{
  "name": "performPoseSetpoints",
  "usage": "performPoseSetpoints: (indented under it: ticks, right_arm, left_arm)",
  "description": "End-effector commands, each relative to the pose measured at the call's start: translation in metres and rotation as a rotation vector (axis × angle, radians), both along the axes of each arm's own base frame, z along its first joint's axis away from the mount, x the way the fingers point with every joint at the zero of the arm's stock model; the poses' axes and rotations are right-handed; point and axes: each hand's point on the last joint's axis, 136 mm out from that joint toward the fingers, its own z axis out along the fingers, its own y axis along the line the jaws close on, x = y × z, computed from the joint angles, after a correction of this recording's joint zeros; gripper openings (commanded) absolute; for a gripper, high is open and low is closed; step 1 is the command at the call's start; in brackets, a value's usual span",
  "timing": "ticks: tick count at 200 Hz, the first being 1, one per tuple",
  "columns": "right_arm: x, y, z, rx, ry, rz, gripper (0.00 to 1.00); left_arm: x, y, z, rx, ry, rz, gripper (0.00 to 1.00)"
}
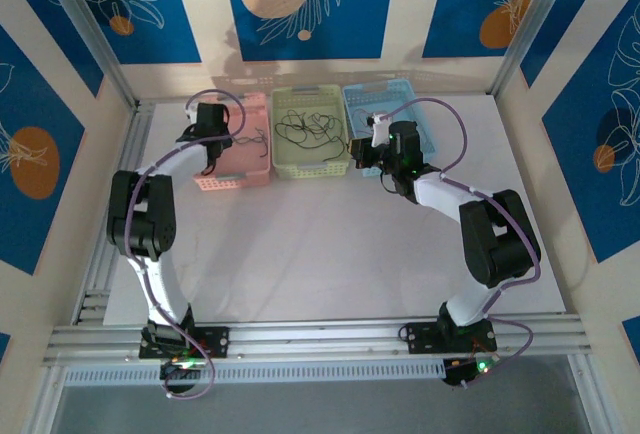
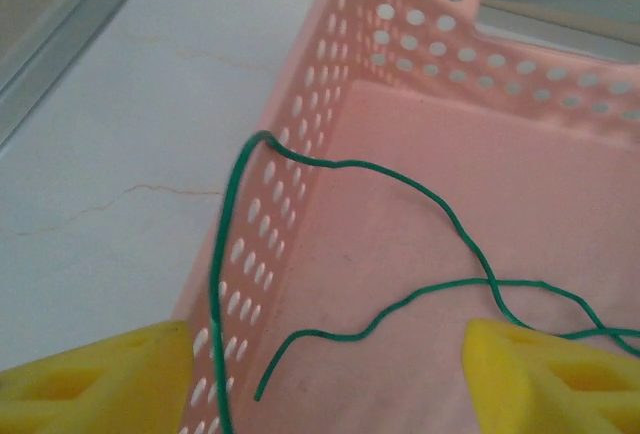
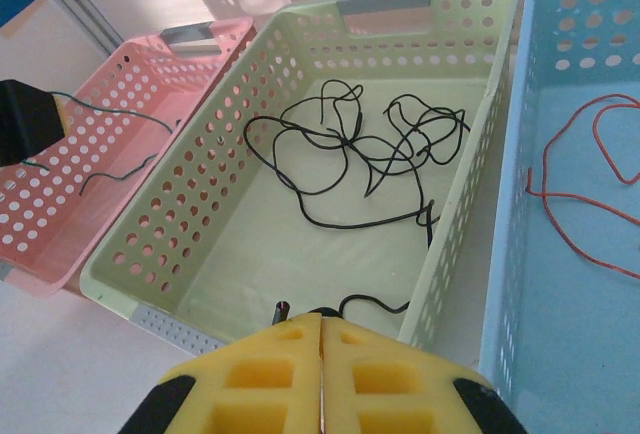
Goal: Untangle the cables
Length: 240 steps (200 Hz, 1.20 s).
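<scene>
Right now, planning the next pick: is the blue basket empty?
Not empty: an orange-red cable lies in the blue basket.

Premises: robotics lab cell. White desk (image 1: 330, 244) fenced by aluminium frame posts (image 1: 85, 29) and blue printed wall panels (image 1: 340, 24). Left arm (image 1: 150, 224) and right arm (image 1: 490, 234) bolted to a slotted rail (image 1: 320, 339).

A white tabletop (image 1: 330, 254) lies between cream walls (image 1: 400, 14) hung with blue panels (image 1: 350, 24) bearing white leaves and orange discs; aluminium posts (image 1: 88, 34) frame the corners.
</scene>
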Motion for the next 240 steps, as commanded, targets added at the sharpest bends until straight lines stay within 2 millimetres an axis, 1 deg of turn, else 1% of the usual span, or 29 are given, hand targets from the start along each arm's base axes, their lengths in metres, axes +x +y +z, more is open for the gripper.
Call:
performPoseSetpoints:
  ticks: [1, 24, 41, 59, 78, 85, 94, 109, 118, 133, 141, 154, 169, 185, 203, 224, 229, 240]
  right_arm:
    - [0.001, 0.007, 0.016, 0.013, -0.045, 0.026, 0.00]
    - [0.000, 0.008, 0.017, 0.015, -0.047, 0.028, 0.00]
    - [0.000, 0.009, 0.017, 0.016, -0.047, 0.030, 0.00]
    - [0.000, 0.010, 0.017, 0.018, -0.049, 0.035, 0.00]
    - [-0.003, 0.016, 0.022, 0.036, -0.071, 0.068, 0.00]
    - [-0.005, 0.019, 0.025, 0.044, -0.087, 0.089, 0.00]
    - [-0.009, 0.025, 0.029, 0.050, -0.106, 0.117, 0.00]
    - [-0.017, 0.038, 0.036, 0.065, -0.140, 0.183, 0.00]
    - [-0.024, 0.048, 0.042, 0.095, -0.157, 0.250, 0.00]
    - [-0.038, 0.066, 0.048, 0.156, -0.157, 0.379, 0.00]
    - [-0.045, 0.075, 0.051, 0.183, -0.158, 0.436, 0.00]
    - [-0.056, 0.088, 0.052, 0.198, -0.156, 0.517, 0.00]
    - [-0.067, 0.102, 0.053, 0.203, -0.148, 0.601, 0.00]
    - [-0.078, 0.114, 0.053, 0.215, -0.139, 0.680, 0.00]
    - [-0.092, 0.124, 0.057, 0.272, -0.100, 0.800, 0.01]
    - [-0.108, 0.135, 0.058, 0.309, -0.068, 0.910, 0.02]
    - [-0.111, 0.138, 0.058, 0.309, -0.069, 0.927, 0.02]
    - [-0.118, 0.142, 0.057, 0.305, -0.067, 0.962, 0.02]
  left_arm:
    - [-0.005, -0.002, 0.031, -0.039, -0.032, -0.025, 0.75]
    - [-0.018, -0.007, 0.047, -0.071, -0.055, -0.050, 0.78]
    - [-0.032, -0.007, 0.059, -0.088, -0.075, -0.055, 0.79]
    - [-0.049, -0.003, 0.074, -0.089, -0.110, -0.046, 0.83]
    - [-0.069, -0.008, 0.088, -0.111, -0.156, -0.098, 0.82]
    - [-0.075, -0.020, 0.091, -0.144, -0.176, -0.165, 0.81]
    - [-0.082, -0.042, 0.095, -0.208, -0.218, -0.284, 0.80]
    - [-0.096, -0.089, 0.100, -0.335, -0.289, -0.524, 0.77]
    - [-0.108, -0.119, 0.101, -0.409, -0.306, -0.666, 0.75]
    - [-0.132, -0.160, 0.094, -0.463, -0.305, -0.847, 0.74]
    - [-0.144, -0.176, 0.087, -0.458, -0.293, -0.908, 0.74]
    - [-0.162, -0.197, 0.075, -0.446, -0.270, -0.977, 0.74]
    - [-0.176, -0.212, 0.068, -0.459, -0.279, -1.029, 0.75]
    - [-0.185, -0.221, 0.070, -0.518, -0.334, -1.080, 0.76]
    - [-0.187, -0.229, 0.068, -0.543, -0.369, -1.131, 0.74]
    - [-0.188, -0.233, 0.057, -0.536, -0.370, -1.152, 0.72]
    - [-0.189, -0.234, 0.057, -0.536, -0.384, -1.156, 0.72]
    - [-0.193, -0.235, 0.064, -0.539, -0.431, -1.179, 0.72]
